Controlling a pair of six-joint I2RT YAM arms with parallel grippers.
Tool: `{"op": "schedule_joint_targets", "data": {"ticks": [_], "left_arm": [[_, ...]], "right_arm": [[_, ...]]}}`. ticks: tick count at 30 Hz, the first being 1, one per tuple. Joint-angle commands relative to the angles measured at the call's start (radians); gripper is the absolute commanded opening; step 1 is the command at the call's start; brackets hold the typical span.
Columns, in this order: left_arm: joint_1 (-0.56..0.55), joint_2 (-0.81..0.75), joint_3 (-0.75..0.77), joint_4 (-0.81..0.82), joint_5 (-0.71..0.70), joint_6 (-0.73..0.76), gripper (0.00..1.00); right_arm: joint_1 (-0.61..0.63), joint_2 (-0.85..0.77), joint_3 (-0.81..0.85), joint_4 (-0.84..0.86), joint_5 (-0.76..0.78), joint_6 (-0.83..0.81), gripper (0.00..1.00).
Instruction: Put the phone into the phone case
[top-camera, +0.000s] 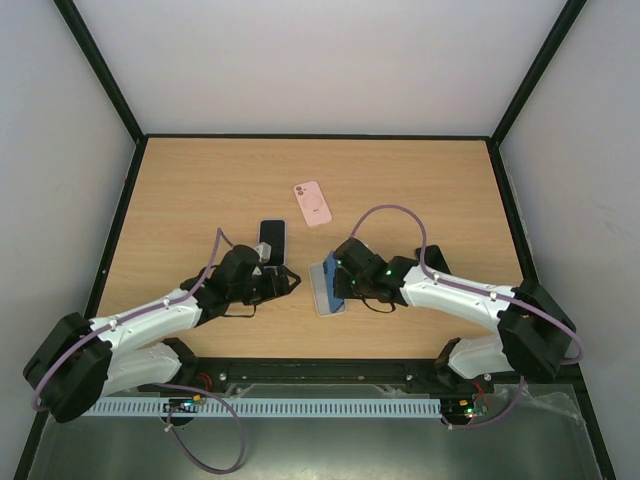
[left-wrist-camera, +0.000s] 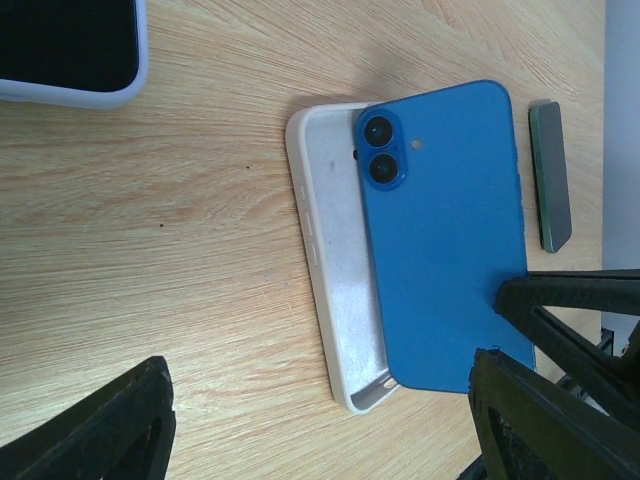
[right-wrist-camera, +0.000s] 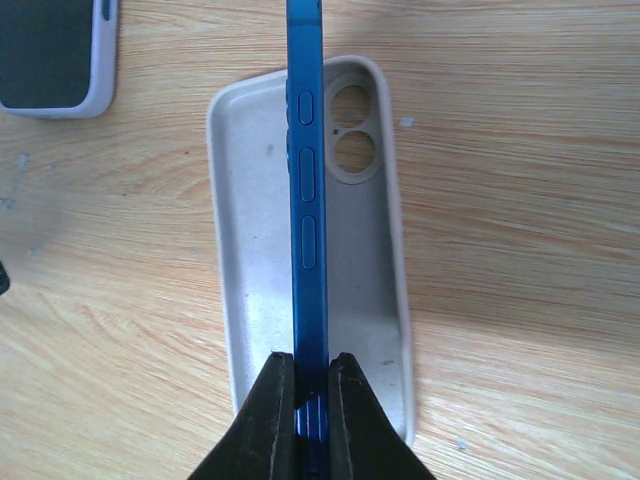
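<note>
Blue phone (right-wrist-camera: 305, 200) is clamped edge-on at its lower end by the right gripper (right-wrist-camera: 308, 366) and held upright over the white phone case (right-wrist-camera: 250, 250), which lies open side up on the table (top-camera: 440, 200). Left gripper (top-camera: 286, 282) is spread wide at the case's 9 o'clock, nothing held. Pink phone (top-camera: 312, 203) is seen at 12 o'clock.

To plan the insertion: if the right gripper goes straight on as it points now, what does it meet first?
Probably the open white phone case: the blue phone, held edge-on between the fingers, would reach the case's inside first. Depth is unclear.
</note>
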Motion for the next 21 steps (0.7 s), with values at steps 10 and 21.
{"op": "schedule_joint_targets", "data": {"ticks": [10, 21], "left_arm": [[0.017, -0.029, -0.019, -0.002, -0.013, -0.001, 0.78], [0.024, -0.064, -0.031, -0.016, -0.009, -0.01, 0.77]], "right_arm": [[0.027, 0.029, 0.138, -0.209, 0.199, -0.048, 0.02], [0.088, 0.191, 0.219, -0.249, 0.266, -0.038, 0.13]]}}
